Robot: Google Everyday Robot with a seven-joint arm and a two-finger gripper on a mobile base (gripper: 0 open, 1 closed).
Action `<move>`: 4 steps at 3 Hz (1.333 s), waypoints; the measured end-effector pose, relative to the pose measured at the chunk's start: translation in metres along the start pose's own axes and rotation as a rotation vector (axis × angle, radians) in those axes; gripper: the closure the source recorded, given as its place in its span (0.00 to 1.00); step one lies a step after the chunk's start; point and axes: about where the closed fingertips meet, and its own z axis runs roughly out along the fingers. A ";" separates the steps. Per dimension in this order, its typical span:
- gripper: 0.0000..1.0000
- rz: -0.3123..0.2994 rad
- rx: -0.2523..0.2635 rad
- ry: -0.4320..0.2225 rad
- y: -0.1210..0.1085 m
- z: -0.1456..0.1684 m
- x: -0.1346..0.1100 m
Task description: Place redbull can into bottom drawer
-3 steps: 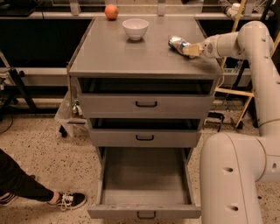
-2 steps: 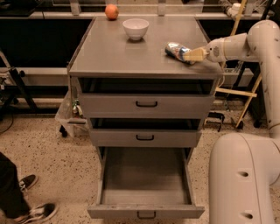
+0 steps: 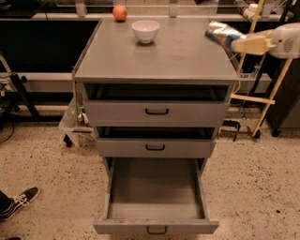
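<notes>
The redbull can [image 3: 221,33] is at the right rear edge of the grey cabinet's tabletop [image 3: 159,58], tilted, with one end towards the arm. The end effector [image 3: 240,44] reaches in from the right margin and its tan fingers are closed on the can's near end. A second ago the can lay on its side on the tabletop, further in from the edge, with the end effector just closing on it. Now it looks raised clear of the surface and carried outward to the right. I judge that the grasp has taken and the pick-up step is done. What remains is the carry down and the release.

The bottom drawer [image 3: 157,190] stands pulled well out at the foot of the cabinet, its small black handle [image 3: 156,229] facing the camera, so no opening step is needed. It is well apart from the can, low and to the left of it. The two shallower drawers [image 3: 157,112] above it are only a little way out.

At the back of the tabletop a white bowl [image 3: 145,31] stands with an orange fruit [image 3: 119,12] behind it to the left, both well apart from the can.

The can shows only silver and blue patches, and no brand mark or lettering can be read on it.
</notes>
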 end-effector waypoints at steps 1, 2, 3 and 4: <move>1.00 -0.026 0.069 -0.070 0.012 -0.044 -0.034; 1.00 -0.026 0.069 -0.070 0.012 -0.044 -0.034; 1.00 -0.026 0.049 -0.051 0.033 -0.047 -0.026; 1.00 -0.139 0.116 -0.121 0.093 -0.096 -0.076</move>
